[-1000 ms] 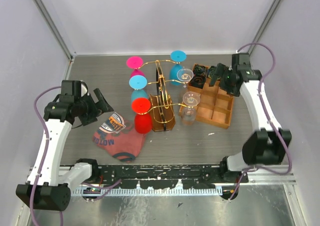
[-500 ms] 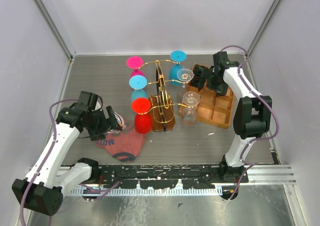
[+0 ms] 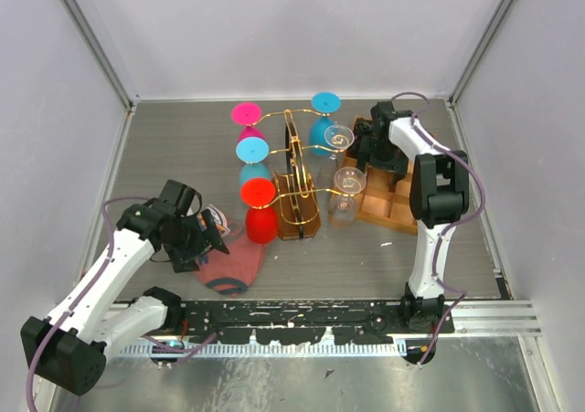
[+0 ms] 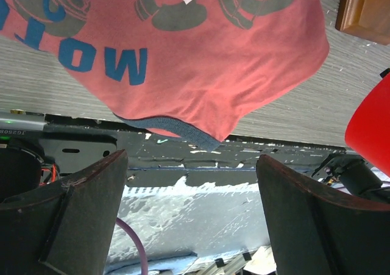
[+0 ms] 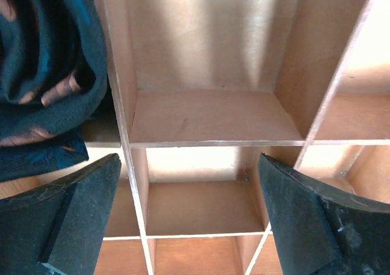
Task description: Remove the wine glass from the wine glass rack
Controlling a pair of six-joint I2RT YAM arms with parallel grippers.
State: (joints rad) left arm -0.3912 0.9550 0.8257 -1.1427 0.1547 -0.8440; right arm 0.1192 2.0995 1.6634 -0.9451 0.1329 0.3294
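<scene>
Wine glass rack (image 3: pixel 294 179): gold wire, mid-desk (image 3: pixel 183 156); red wine glass (image 3: pixel 260 222) at its left arms, clear wine glass (image 3: pixel 344 206) at its right. Left pincer (image 4: pixel 192 189): spread, empty, above red shirt (image 4: pixel 201 61). Right pincer (image 5: pixel 189 208): spread, empty, over wooden tray (image 5: pixel 207 113).

Red glass (image 3: pixel 259 194) between left hand (image 3: pixel 212 245) and rack (image 3: pixel 298 182)

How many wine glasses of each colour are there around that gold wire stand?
Pink glass: 1
Blue glasses: 2
Red glass: 1
Clear glasses: 2
Total: 6
</scene>
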